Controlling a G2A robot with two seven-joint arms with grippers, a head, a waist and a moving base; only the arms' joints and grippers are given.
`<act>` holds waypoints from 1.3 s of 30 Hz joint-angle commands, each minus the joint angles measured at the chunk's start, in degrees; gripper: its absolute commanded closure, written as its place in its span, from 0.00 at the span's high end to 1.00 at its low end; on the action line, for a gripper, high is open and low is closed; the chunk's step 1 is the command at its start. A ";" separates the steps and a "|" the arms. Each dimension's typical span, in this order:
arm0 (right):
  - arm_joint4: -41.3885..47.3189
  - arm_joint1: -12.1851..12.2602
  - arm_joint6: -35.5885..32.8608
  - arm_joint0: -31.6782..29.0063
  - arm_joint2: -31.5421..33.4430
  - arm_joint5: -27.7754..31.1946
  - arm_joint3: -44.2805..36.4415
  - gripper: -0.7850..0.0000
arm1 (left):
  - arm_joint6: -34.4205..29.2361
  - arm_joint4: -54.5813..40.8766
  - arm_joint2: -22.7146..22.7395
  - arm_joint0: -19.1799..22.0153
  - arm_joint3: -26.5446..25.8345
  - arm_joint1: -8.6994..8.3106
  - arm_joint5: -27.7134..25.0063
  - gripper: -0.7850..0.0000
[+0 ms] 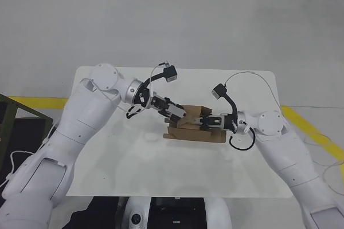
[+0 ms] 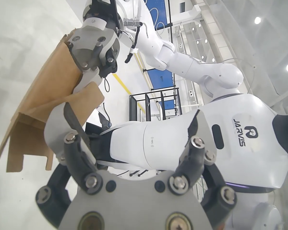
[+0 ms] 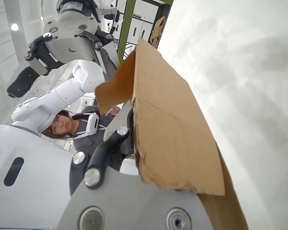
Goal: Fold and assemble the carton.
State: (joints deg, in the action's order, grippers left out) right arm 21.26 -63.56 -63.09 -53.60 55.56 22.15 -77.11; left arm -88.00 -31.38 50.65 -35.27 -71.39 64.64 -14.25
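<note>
- A brown cardboard carton (image 1: 190, 135), partly opened with its flaps loose, is held up over the middle of a white table (image 1: 160, 172).
- It looks light and thin: stiff across a panel but bending easily at the creases (one ragged edge suggests it crushes readily). Hold a panel near a fold, not a flap tip.
- The right gripper (image 1: 204, 121) seems clenched on one carton wall, though card hides one finger.
- The left gripper (image 2: 128, 116) is spread wide, grasping nothing, one finger (image 2: 54, 130) against a flap.
</note>
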 commanded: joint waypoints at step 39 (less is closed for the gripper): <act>1.25 1.11 -2.51 -3.93 4.68 -0.08 -4.72 0.00 | 1.07 0.35 1.44 -0.74 5.20 0.05 -0.85 1.00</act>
State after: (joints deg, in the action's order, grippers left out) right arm 22.47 -62.44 -65.46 -57.50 60.34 22.03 -81.71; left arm -87.01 -31.12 52.13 -36.05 -66.30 64.67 -15.09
